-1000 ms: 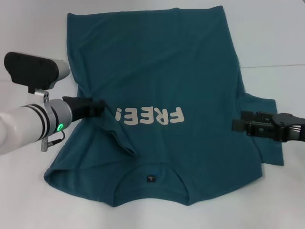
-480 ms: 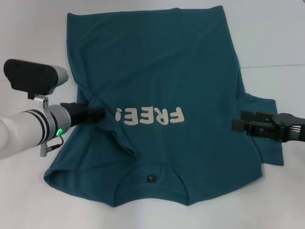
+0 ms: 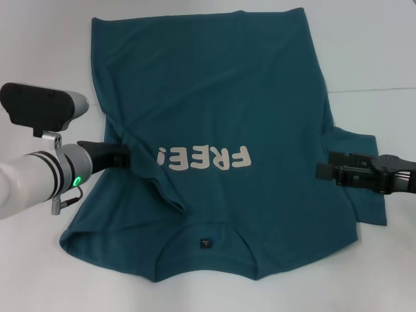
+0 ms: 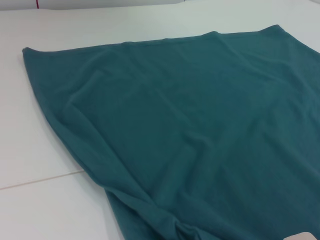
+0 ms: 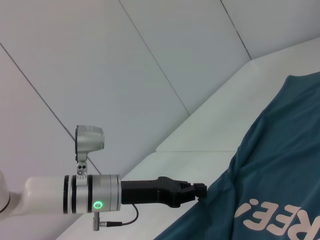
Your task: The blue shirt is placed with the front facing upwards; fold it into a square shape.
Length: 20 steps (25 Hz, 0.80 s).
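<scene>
While your left fingers [image 3: 123,156] pinch the blue shirt [image 3: 214,104] at its folded sleeve edge, your right fingers [image 3: 323,171] sit wide open over the opposite sleeve.

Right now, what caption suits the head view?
Two robot hands, left and right, at opposite sides of a blue shirt.

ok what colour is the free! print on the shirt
White, on the teal-blue shirt; the FREE! print shows best in the head view.
</scene>
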Available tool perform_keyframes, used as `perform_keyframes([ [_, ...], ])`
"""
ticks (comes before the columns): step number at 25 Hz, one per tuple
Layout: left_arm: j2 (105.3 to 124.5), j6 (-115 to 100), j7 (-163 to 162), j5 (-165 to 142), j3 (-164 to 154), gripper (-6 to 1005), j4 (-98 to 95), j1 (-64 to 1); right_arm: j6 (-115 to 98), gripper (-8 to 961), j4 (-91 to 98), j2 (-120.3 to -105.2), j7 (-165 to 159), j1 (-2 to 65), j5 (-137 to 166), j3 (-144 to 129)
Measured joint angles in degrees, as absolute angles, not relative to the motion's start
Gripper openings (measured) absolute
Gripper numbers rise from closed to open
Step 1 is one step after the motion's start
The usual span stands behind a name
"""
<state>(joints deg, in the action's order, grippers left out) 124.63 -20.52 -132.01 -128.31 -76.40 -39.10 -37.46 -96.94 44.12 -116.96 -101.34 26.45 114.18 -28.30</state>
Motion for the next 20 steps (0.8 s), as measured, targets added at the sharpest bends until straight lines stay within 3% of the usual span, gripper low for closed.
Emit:
perform_keyframes([
  [11,124.63,-21.07,-133.69,-128.02,-75.00,37,-40.73,-36.71,-96.94,913,44.35,-116.97,-101.84,26.43,114.08,-28.30],
  [16,124.63,-21.15,-134.23,-126.99,-74.94,49,-41.14,-36.13,-96.94,913,44.45,-116.97,-101.86,26.30,114.08,-28.30],
  [20,124.58,-21.18,-134.17,-126.91,-75.16,123,-40.16,-36.53,-96.94,913,44.47,-116.97,-101.86,26.28,114.08,-28.30],
])
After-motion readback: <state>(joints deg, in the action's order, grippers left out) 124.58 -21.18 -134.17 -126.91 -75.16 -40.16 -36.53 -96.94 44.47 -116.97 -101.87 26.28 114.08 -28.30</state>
